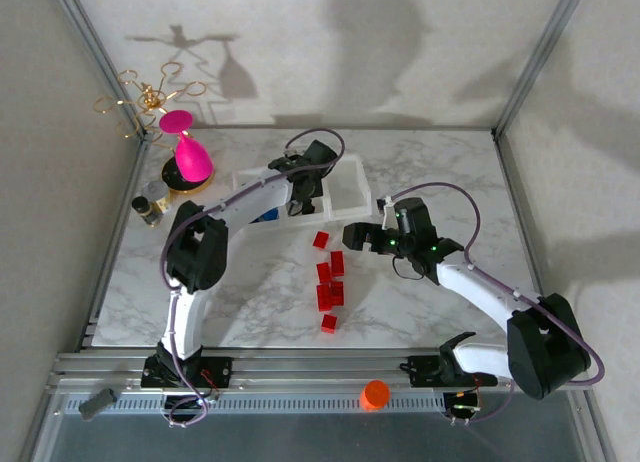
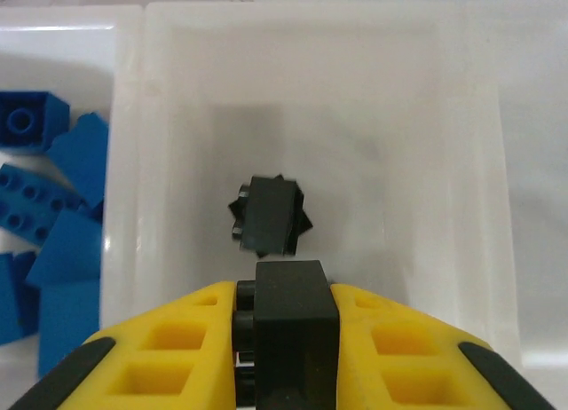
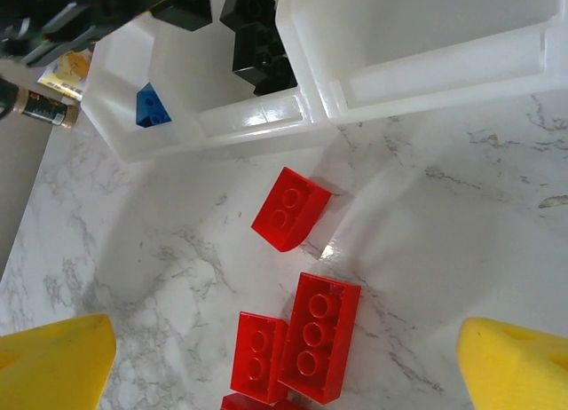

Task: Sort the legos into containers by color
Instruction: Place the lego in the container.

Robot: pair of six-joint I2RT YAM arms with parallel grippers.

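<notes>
My left gripper [image 1: 308, 190] hangs over the middle bin of the clear containers [image 1: 352, 164], shut on a black lego [image 2: 288, 326] between its yellow fingers [image 2: 169, 348]. Below it, black legos [image 2: 266, 216] lie on the floor of that bin [image 2: 129, 161]. Several blue legos [image 2: 49, 250] fill the bin to its left. Several red legos [image 1: 329, 294] lie loose on the marble in front of the tray. My right gripper [image 1: 358, 237] stands wide open well above the table to the right of them, with nothing between its fingertips [image 3: 53, 366].
A pink goblet [image 1: 188, 154] and a gold wire stand [image 1: 150, 97] sit at the back left, with a small dark bottle [image 1: 150, 207] beside them. An orange cap [image 1: 375, 394] lies on the front rail. The third bin [image 3: 426, 28] holds nothing.
</notes>
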